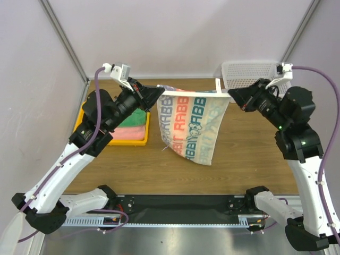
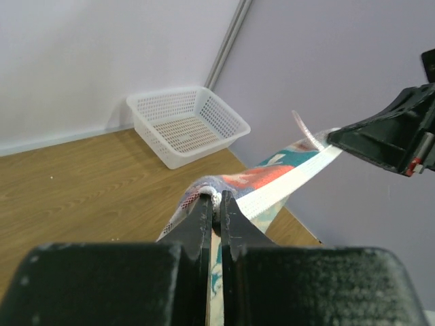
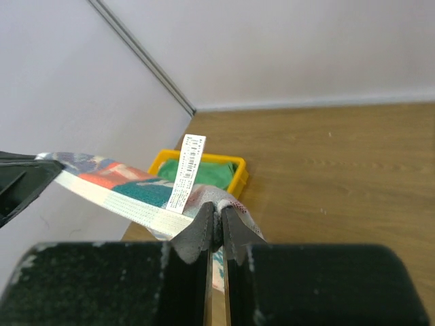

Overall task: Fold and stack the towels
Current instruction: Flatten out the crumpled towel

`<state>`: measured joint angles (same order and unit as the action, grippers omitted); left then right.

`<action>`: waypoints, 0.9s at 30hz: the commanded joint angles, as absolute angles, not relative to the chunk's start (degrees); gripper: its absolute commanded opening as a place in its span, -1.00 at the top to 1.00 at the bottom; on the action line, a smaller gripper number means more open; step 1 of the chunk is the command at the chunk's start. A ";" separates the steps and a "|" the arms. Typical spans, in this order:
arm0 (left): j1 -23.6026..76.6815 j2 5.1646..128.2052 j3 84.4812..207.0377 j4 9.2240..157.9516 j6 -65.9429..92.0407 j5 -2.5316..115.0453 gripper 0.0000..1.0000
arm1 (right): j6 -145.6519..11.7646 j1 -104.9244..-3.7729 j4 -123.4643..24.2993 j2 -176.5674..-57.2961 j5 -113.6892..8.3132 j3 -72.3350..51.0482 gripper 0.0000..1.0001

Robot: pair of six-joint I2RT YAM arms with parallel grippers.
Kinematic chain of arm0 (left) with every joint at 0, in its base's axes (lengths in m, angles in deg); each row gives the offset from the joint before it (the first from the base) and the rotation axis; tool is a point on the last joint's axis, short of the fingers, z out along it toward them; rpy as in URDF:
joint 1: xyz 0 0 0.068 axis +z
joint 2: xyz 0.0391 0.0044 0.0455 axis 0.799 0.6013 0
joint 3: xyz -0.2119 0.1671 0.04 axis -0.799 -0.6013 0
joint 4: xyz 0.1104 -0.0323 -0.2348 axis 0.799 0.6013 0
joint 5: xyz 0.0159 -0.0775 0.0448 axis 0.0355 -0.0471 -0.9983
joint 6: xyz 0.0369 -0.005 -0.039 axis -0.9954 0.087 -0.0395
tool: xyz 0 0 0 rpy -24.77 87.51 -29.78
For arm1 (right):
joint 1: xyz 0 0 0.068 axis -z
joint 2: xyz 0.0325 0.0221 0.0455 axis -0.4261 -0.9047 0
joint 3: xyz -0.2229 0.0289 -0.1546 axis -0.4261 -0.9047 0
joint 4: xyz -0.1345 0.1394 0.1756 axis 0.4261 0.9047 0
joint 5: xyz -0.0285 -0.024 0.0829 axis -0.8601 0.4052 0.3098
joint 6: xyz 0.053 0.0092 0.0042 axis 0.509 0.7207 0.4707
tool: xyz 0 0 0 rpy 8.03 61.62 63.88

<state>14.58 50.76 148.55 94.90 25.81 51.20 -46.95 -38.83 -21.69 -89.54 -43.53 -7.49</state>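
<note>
Wood table [image 1: 255, 159], lilac walls [image 1: 186, 37], towel [image 1: 194, 127] aloft

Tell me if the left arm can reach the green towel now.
Probably not yet: the left fingers are shut on a corner of the white-and-teal patterned towel, stretched in the air with the right fingers. The plain green towel lies close by, uncovered.

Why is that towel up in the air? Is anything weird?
Nothing is broken or spilled. The left gripper and right gripper pinch the towel by its top corners, so it hangs between them, lopsided. Its tag sticks up.
</note>
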 commanded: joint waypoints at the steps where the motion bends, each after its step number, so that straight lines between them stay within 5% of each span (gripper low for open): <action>1: 16.74 49.90 155.23 98.78 19.67 41.58 0.99 | -53.36 -36.47 -20.03 -88.50 -53.30 -0.42 1.00; 27: 2.69 41.64 161.48 111.26 20.10 39.13 0.99 | -54.25 -36.21 -5.97 -78.22 -48.73 8.73 1.00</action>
